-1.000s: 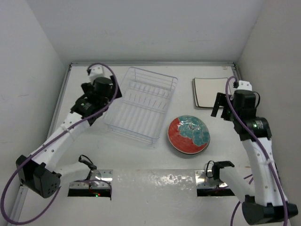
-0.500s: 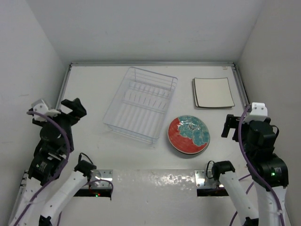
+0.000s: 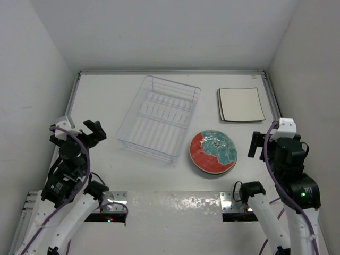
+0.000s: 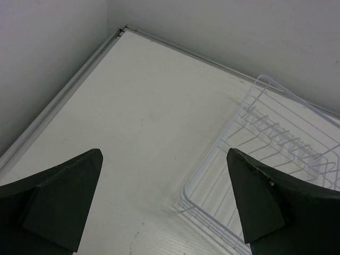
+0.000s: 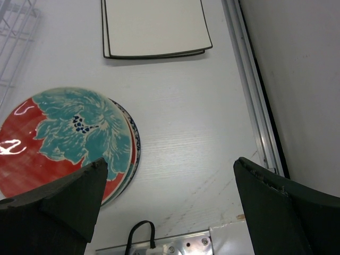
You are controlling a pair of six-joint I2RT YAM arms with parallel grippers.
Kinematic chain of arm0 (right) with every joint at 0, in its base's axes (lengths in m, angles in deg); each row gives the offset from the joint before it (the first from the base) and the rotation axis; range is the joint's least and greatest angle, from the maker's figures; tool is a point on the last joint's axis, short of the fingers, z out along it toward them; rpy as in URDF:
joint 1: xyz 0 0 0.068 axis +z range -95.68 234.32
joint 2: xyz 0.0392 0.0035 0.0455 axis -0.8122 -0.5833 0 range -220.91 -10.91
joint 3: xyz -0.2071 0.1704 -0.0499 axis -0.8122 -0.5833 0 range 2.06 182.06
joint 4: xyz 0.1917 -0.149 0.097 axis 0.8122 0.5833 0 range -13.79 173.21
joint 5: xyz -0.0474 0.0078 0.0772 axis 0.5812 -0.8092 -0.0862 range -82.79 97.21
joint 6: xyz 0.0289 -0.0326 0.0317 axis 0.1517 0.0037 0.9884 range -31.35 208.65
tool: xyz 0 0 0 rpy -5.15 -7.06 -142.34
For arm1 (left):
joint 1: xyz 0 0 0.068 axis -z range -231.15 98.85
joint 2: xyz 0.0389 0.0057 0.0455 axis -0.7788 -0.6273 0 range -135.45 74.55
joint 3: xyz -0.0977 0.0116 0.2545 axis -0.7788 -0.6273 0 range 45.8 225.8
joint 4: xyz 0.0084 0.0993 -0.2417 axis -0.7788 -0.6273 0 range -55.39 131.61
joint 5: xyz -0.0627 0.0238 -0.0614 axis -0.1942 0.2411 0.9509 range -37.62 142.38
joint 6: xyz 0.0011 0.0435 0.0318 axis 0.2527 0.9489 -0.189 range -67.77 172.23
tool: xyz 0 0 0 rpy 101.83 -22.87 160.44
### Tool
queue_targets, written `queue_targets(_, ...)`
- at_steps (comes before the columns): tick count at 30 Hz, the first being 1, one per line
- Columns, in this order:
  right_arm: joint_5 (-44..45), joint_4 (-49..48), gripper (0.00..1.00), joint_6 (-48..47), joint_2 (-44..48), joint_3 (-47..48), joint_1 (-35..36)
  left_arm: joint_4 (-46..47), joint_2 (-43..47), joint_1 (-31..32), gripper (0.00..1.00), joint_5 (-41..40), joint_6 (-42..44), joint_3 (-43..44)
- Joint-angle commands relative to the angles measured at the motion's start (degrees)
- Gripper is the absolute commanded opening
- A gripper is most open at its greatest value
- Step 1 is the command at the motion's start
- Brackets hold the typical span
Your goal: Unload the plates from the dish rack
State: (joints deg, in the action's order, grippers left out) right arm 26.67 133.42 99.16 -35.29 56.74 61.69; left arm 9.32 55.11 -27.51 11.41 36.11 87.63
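left gripper [image 4: 163, 159]: jaws spread wide, gripping nothing, over the table [image 4: 133, 122] left of the dish rack [image 4: 276, 143]
right gripper [image 5: 170, 162]: wide apart too, nothing in it, close to the right edge rail [image 5: 249, 79]
2 square plates [image 5: 154, 26]: stacked flat, back right, just beside that rail
red-and-teal plate [image 5: 69, 138]: sits on a blue-rimmed plate [image 5: 136, 142], between rack and right gripper
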Motion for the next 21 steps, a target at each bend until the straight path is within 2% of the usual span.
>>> queue_targets(1,-0.1,-2.8,0.99,0.3,-0.6,-1.6,0.4,2.5,0.5,-0.2,1.00,1.7,1.3,-0.3)
queue_targets(15,-1.5,-3.6,0.99,1.0,-2.3,-3.5,0.4,2.1,-3.1,-0.2,1.00,-1.1,-0.8,-0.9)
queue_targets(21,-0.9,-3.2,0.99,1.6,-3.7,-3.6,0.4,2.3,-2.0,-0.2,1.00,-0.8,-0.8,-1.2)
